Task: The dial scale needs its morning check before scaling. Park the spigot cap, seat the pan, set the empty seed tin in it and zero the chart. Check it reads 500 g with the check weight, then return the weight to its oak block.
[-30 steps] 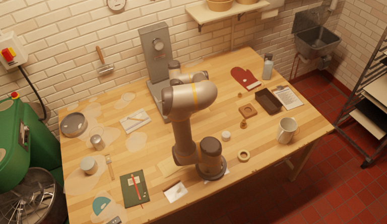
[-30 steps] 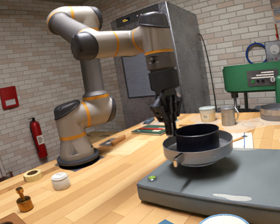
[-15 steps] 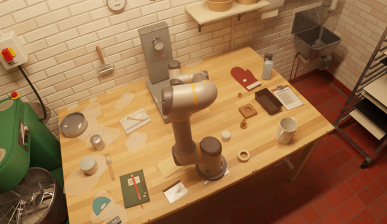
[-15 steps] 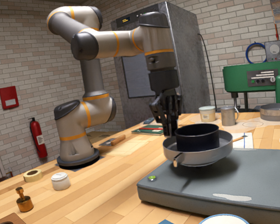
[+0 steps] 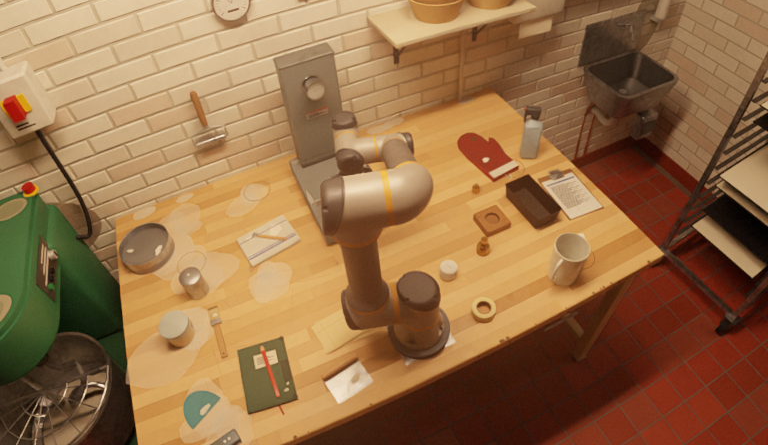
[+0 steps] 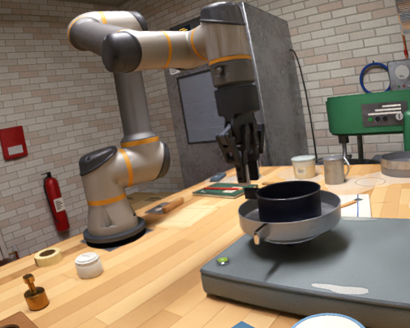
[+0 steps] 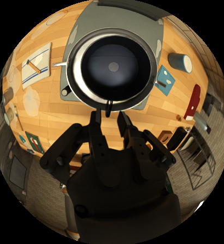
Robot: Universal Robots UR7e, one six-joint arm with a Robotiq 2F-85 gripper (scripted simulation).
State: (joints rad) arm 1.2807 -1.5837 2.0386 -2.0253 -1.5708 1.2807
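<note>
The dark seed tin (image 6: 288, 200) stands upright and empty in the steel pan (image 6: 290, 221), which sits on the grey dial scale's platform (image 6: 323, 264). My gripper (image 6: 244, 178) hangs just beside the pan's rim, on the side toward my arm's base; it is open and holds nothing. From the wrist camera the tin (image 7: 115, 68) fills the pan (image 7: 112, 68), with the fingertips (image 7: 109, 114) at the pan's near rim. The brass check weight (image 6: 35, 295) stands on the table by the oak block (image 5: 491, 220). A white cap (image 6: 88, 264) sits near it.
The scale's tall grey column (image 6: 270, 85) rises right behind my wrist. A green notebook (image 6: 223, 189) lies past the gripper. A tape roll (image 6: 48, 256), a mug (image 5: 567, 257), a dark tray (image 5: 532, 200) and a red mitt (image 5: 486, 154) occupy the table's right half.
</note>
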